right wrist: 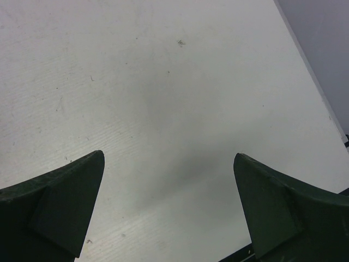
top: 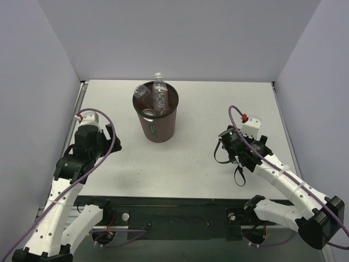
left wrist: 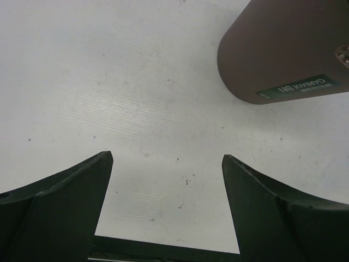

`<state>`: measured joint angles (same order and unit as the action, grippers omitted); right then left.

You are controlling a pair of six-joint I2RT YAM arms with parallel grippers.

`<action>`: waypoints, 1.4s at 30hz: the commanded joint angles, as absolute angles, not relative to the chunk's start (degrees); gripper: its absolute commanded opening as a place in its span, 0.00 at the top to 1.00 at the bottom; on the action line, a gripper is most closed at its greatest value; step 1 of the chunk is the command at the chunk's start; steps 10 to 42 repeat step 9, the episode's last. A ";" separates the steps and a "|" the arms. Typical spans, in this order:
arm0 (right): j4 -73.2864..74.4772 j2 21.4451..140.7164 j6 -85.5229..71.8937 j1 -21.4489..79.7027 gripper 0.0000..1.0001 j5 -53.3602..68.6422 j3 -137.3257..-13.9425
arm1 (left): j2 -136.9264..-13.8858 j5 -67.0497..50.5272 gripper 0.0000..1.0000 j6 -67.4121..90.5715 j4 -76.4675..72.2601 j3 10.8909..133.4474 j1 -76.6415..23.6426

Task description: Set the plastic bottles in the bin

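Note:
The dark brown bin [top: 157, 126] stands upright at the back middle of the table. Clear plastic bottles [top: 159, 94] stick out of its top, one long with its cap above the rim, and a small one at the left inside. The bin's wall with a green label shows at the top right of the left wrist view [left wrist: 283, 49]. My left gripper [top: 113, 143] is open and empty, left of the bin; in its wrist view [left wrist: 166, 164] only bare table lies between the fingers. My right gripper [top: 224, 146] is open and empty at the right, also seen in its wrist view [right wrist: 169, 164].
White walls enclose the table on the left, back and right. The table's right edge [right wrist: 311, 65] shows in the right wrist view. A black rail [top: 174, 210] runs along the near edge between the arm bases.

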<state>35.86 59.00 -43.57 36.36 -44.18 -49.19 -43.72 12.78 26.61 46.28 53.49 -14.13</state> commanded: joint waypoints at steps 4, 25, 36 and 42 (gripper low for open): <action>38.06 61.26 -43.68 36.56 0.00 -46.41 -52.12 | -43.42 10.81 0.07 26.98 43.24 53.61 -13.89; 36.92 59.16 -42.10 36.91 0.00 -45.88 -53.26 | -43.59 10.46 0.07 26.81 43.51 53.96 -13.80; 36.92 59.16 -42.10 36.91 0.00 -45.88 -53.26 | -43.59 10.46 0.07 26.81 43.51 53.96 -13.80; 36.92 59.16 -42.10 36.91 0.00 -45.88 -53.26 | -43.59 10.46 0.07 26.81 43.51 53.96 -13.80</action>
